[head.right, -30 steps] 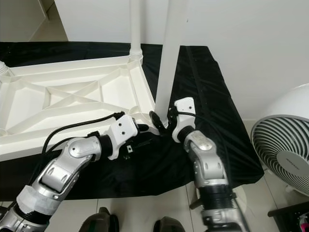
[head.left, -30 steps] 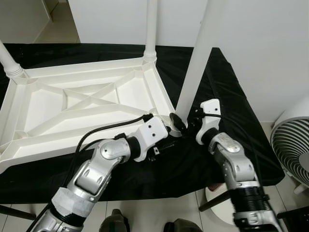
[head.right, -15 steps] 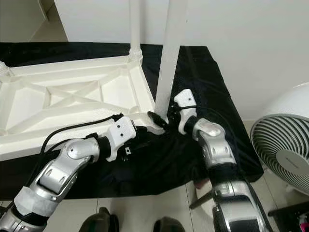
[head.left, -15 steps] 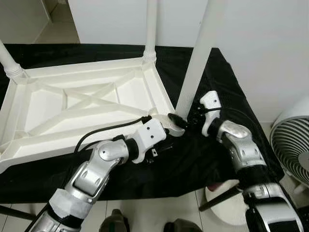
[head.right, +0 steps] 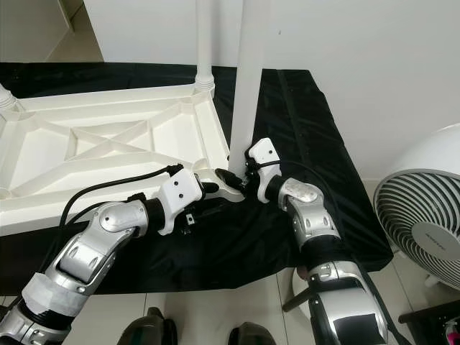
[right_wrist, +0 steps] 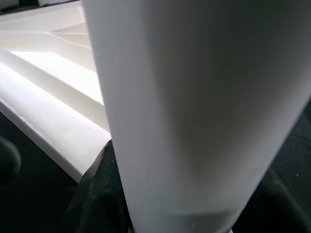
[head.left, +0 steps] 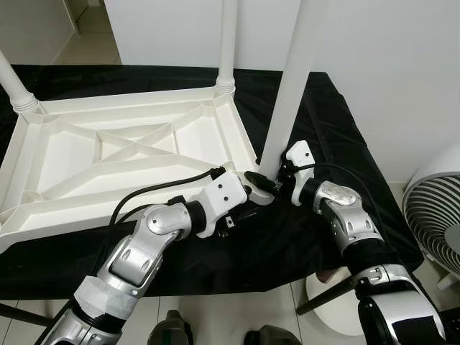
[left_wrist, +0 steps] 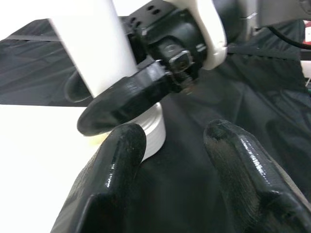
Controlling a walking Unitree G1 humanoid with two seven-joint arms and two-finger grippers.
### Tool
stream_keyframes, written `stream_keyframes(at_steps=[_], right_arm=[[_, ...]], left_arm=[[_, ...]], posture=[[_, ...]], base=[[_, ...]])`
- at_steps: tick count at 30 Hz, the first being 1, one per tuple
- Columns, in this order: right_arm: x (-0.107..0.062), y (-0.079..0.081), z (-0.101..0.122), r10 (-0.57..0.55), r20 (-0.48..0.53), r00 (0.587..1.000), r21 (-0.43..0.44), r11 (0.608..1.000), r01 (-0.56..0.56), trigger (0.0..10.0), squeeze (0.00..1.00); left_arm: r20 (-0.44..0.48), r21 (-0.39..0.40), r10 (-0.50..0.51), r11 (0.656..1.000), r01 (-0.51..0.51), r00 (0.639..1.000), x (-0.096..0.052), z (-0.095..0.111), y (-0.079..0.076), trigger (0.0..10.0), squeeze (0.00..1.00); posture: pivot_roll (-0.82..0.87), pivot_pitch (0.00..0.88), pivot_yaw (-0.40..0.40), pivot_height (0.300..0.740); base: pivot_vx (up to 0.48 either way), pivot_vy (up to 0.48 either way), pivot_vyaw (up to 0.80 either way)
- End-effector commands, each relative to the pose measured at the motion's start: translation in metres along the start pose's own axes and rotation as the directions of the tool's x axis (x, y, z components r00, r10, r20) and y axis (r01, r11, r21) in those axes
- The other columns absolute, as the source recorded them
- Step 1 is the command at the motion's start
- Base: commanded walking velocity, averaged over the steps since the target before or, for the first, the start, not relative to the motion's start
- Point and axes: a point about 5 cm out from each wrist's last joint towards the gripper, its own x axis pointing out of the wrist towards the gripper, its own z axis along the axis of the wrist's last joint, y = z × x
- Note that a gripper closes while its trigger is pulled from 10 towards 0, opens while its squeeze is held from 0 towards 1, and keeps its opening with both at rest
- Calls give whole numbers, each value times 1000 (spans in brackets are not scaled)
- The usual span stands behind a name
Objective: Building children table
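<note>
The white children's table (head.left: 122, 154) lies upside down on a black cloth. A long white leg (head.left: 287, 79) stands nearly upright in the near right corner socket (left_wrist: 153, 127). My right gripper (head.left: 267, 176) is shut on this leg just above the socket, one black finger wrapped around its front. The right wrist view has the leg (right_wrist: 194, 116) right against the camera. My left gripper (left_wrist: 175, 131) is open, low beside the same corner, with one finger (left_wrist: 114, 179) touching the socket collar and black cloth between the fingers.
Two more legs stand upright: one at the far right corner (head.left: 228, 43), one at the far left corner (head.left: 14, 86). A white wall rises behind and to the right. A white fan (head.left: 435, 215) stands on the floor at the right, past the cloth's edge.
The right wrist has swung in closer to the leg's base and the leg stands more upright. My left gripper has stayed beside the corner socket.
</note>
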Motion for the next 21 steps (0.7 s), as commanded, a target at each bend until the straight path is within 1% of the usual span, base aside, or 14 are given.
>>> stream_keyframes(at_steps=[1,3,4,5,6,7,8,10,11,14,17,19,20,21], right_arm=[[-5,1,-8,-13,-14,1000,25,1000,13,0,0],[-7,0,-8,-60,-1,998,37,998,59,0,0],[-7,0,-8,-60,-1,998,37,998,59,0,0],[-8,-1,-9,-102,8,995,38,994,101,0,0],[-8,-1,-9,-102,8,995,38,994,101,0,0],[-8,-1,-9,-159,5,987,47,986,159,10000,0],[-8,-1,-9,-159,5,987,47,986,159,10000,0],[-7,2,-8,-245,9,970,74,967,243,10000,0],[-7,2,-8,-245,9,970,74,967,243,10000,0],[-4,12,-3,-332,39,942,112,939,326,10000,0],[-3,17,0,-347,53,936,120,933,339,10000,0],[-1,23,1,-407,51,912,128,908,398,10000,0],[-1,23,1,-407,51,912,128,908,398,10000,0],[0,25,0,-451,41,892,153,885,440,10000,0]], left_arm=[[-11,2,21,1000,-21,1000,-1,-3,3,10000,0],[-12,2,30,1000,-30,999,-1,-4,5,10000,0],[-12,2,30,1000,-30,999,-1,-4,5,10000,0],[-9,4,46,999,-46,999,-1,-4,7,10000,0],[-9,4,46,999,-46,999,-1,-4,7,10000,0],[-10,0,64,998,-64,998,-2,-5,10,10000,0],[-10,0,64,998,-64,998,-2,-5,10,10000,0],[-10,-3,93,996,-93,996,-3,-6,14,10000,0],[-10,-3,93,996,-93,996,-3,-6,14,10000,0],[-5,-20,124,992,-124,992,-3,-8,15,10000,0],[-3,-25,132,991,-132,991,-3,-9,15,10000,0],[17,-59,152,987,-150,988,-4,-10,14,10000,0],[17,-59,152,987,-150,988,-4,-10,14,10000,0],[23,-70,161,985,-159,987,-4,-11,14,10000,0]], posture=[[2,0,4,740],[-5,0,3,740],[-5,0,3,740],[-13,0,3,740],[-13,0,3,740],[-14,0,1,740],[-14,0,1,740],[-14,0,-1,740],[-14,0,-1,740],[-12,0,-4,740],[-11,0,-6,740],[-9,0,-9,740],[-9,0,-9,740],[-6,0,-13,740]], base=[[0,0,0],[0,0,0],[0,0,0],[0,0,0],[0,0,0],[0,0,0],[0,0,0],[0,0,0],[0,0,0],[0,0,0],[0,0,0],[0,0,0],[0,0,0],[0,0,0]])
